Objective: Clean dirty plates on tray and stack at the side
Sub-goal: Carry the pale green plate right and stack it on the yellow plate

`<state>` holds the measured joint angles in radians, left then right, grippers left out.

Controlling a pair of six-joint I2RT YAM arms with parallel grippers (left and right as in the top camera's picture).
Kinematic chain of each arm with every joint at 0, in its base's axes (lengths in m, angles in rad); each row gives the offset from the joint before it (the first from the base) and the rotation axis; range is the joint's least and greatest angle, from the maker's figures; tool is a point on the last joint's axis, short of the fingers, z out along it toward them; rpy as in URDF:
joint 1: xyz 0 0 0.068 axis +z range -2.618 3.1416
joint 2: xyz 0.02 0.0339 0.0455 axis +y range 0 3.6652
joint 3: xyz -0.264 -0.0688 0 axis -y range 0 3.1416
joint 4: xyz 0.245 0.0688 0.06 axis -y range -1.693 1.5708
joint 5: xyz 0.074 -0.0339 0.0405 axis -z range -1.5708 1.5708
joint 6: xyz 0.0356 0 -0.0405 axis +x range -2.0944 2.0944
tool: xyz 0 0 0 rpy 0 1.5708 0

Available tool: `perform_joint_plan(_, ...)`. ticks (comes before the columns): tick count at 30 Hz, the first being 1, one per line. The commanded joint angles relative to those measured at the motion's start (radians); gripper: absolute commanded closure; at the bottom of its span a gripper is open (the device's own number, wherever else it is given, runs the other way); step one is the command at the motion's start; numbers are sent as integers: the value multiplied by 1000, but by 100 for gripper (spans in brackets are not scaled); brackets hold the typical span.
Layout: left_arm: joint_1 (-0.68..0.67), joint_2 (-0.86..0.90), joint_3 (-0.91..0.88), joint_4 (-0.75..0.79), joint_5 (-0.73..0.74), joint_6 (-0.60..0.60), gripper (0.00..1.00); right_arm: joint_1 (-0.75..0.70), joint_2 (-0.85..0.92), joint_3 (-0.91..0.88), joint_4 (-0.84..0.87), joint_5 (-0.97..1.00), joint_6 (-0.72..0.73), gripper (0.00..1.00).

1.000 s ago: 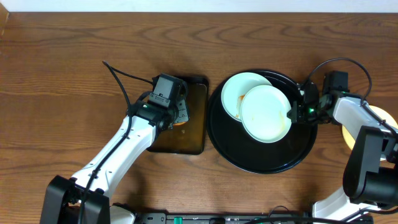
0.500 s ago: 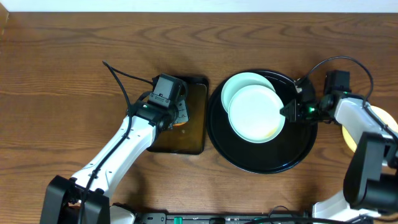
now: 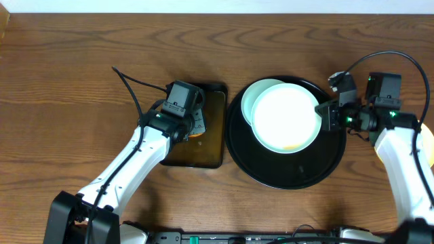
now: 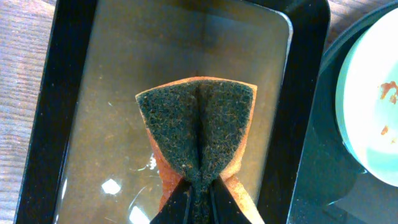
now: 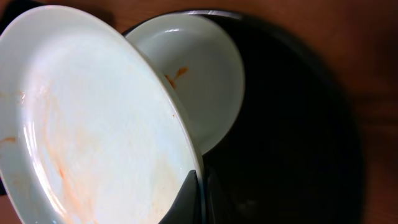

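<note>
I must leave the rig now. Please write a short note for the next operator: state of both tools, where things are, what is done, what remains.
Left tool: shut on the orange sponge with a dark green scouring face, over the rectangular dark tray holding liquid.
Right tool: shut on the rim of a pale mint-white round plate, tilted above the large round glossy black tray.
A second pale plate lies in that tray, partly under the held one.
Done: no plate looks clean; both show orange smears.
Left: wipe both, stack them beside the tray.
</note>
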<state>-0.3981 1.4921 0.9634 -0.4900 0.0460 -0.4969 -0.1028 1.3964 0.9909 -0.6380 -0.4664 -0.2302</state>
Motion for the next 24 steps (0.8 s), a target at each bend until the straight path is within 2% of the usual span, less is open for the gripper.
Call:
perform_joint_plan(1,4,-9,3,1,-12,6,92,71,-92,0,7,201,-18,99)
perform_joint_plan(10,4,-9,3,0,-12,6,92,180,-195,0,16,744,155,99)
perform_joint_plan(24,4,-9,3,1,-12,6,92,179,-195,0,34,1018,175,99)
